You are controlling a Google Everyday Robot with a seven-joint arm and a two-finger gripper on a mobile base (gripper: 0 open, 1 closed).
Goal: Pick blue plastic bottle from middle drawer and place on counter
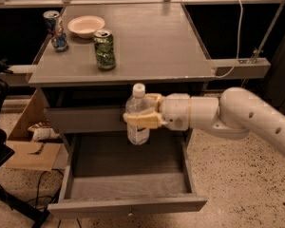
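My gripper (pixel 141 111) is shut on the blue plastic bottle (pixel 137 127), a clear bottle with a white cap. It holds the bottle upright in the air, above the open middle drawer (pixel 128 186) and in front of the closed drawer above it, just below the counter's front edge. The white arm reaches in from the right. The counter (pixel 147 37) is the cabinet's flat grey top. The drawer's inside looks bare.
On the counter's left stand a green drink can (pixel 104 49), a blue-and-silver can (pixel 54 30) and a white bowl (pixel 85 25). A cardboard box (pixel 31 151) lies on the floor to the left. A dark chair (pixel 0 141) is at the far left.
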